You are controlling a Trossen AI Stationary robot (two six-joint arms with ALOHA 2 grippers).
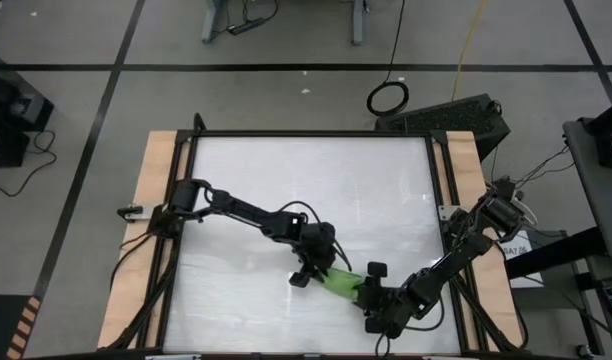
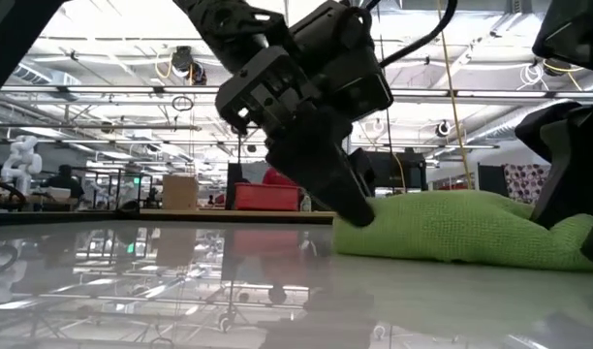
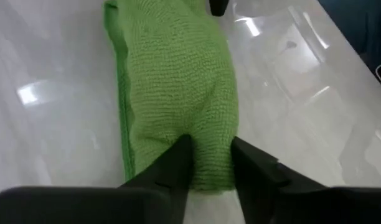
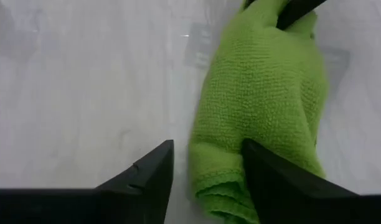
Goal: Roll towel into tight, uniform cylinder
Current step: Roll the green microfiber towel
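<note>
near table front edge, towel (image 1: 342, 283) lying rolled; left gripper (image 3: 209, 163) pinching one end, right gripper (image 4: 206, 169) spread, straddling other end; next needing tightening.

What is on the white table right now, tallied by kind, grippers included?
Green towel, bunched into a rough roll: 1
Robot grippers at the towel's two ends: 2, the left gripper and the right gripper
Total: 3
</note>
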